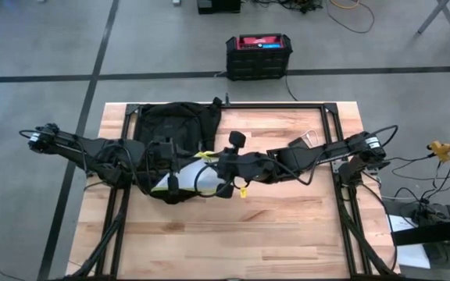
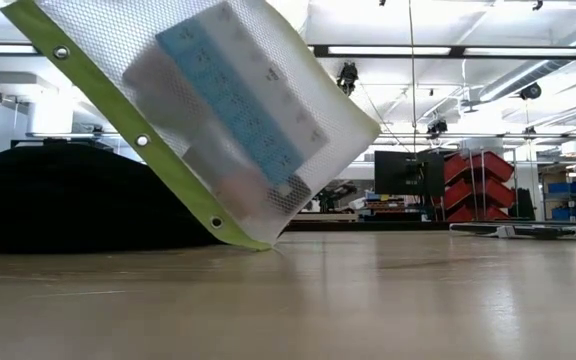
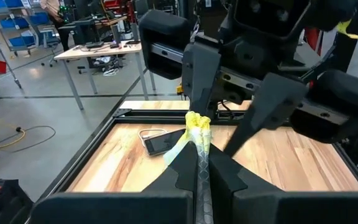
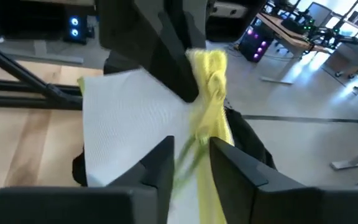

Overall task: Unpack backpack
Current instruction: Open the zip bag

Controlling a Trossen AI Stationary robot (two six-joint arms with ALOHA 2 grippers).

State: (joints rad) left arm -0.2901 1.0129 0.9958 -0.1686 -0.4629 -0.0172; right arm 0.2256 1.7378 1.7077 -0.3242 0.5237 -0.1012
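While both arms meet mid-worktop, the scene reads like this:

Pouch: a white mesh pouch [image 2: 230, 110] with a lime-green fabric edge and metal eyelets hangs tilted, one corner touching the wood; a pale blue ridged box shows through the mesh.

Cord: a knotted yellow cord [image 3: 197, 122] runs off the pouch, soft and twisted.

Left tool: the left tool [image 3: 202, 171] has its dark fingers pressed together on the cord, right at the pouch's end; from above it sits over the near end of the backpack [image 1: 172, 154].

Right tool: the right tool [image 4: 191, 160] reaches in from the other side, its angular black fingers open on either side of the same yellow cord beside the white mesh.

Backpack: black, matte fabric, rounded like a low mound; it lies flat on the worktop's far left part, under and behind the left arm, straps spreading toward the far edge.

Worktop: pale wood planks [image 1: 287, 234] inside a black metal frame, smooth with a slight sheen.

Phone-like slab: a dark flat object [image 3: 163, 142] with a clear loop lies on the wood near the right arm, well apart from the pouch.

Box: a black-and-red hard box [image 1: 258, 56] stands on the floor beyond the worktop.
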